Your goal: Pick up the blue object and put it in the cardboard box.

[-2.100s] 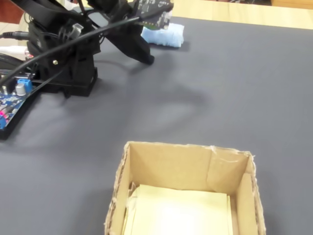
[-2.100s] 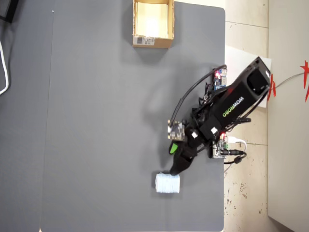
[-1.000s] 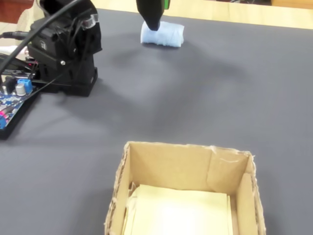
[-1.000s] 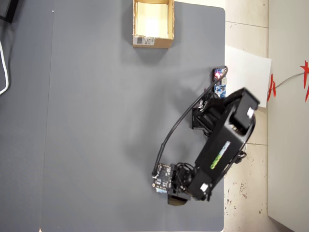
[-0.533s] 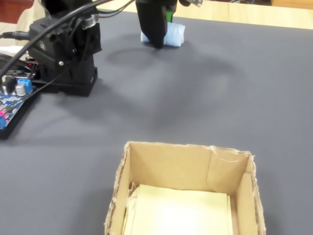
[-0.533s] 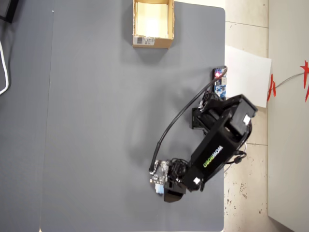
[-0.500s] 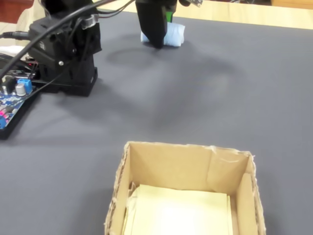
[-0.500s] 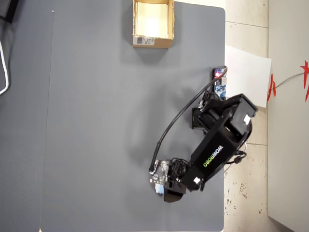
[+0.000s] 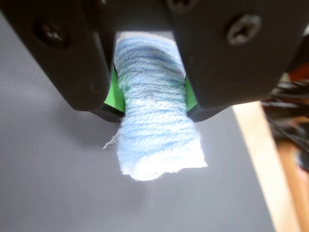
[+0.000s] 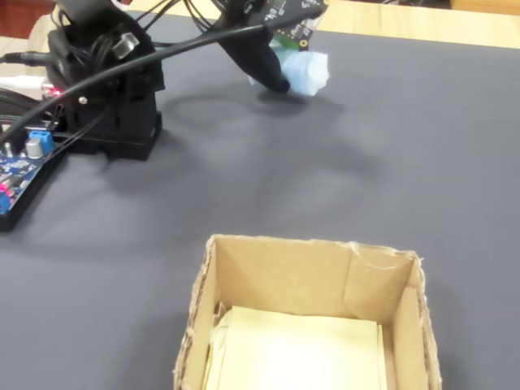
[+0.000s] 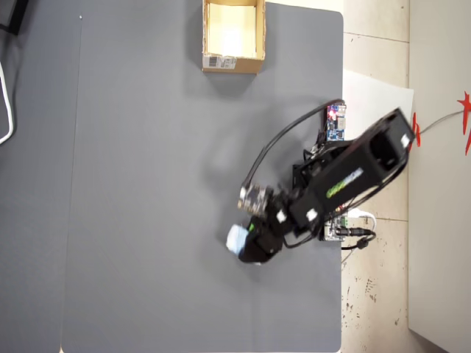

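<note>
The blue object (image 9: 154, 116), a pale light-blue roll of wound yarn, is squeezed at its middle between my gripper's (image 9: 152, 96) green-padded black jaws in the wrist view. Its lower end flares out past the fingertips. In the fixed view the blue object (image 10: 307, 71) hangs just above the grey mat at the far end, under my gripper (image 10: 280, 75). From overhead, the blue object (image 11: 237, 239) sits at the tip of my gripper (image 11: 246, 243), far from the cardboard box (image 11: 233, 37) at the mat's top edge. The cardboard box (image 10: 309, 317) is open and holds only a pale liner.
The arm's black base (image 10: 106, 97) and circuit boards (image 10: 20, 162) with cables stand at the left of the fixed view. The grey mat (image 11: 162, 184) ends at a wooden table edge (image 9: 265, 159) on the right of the wrist view.
</note>
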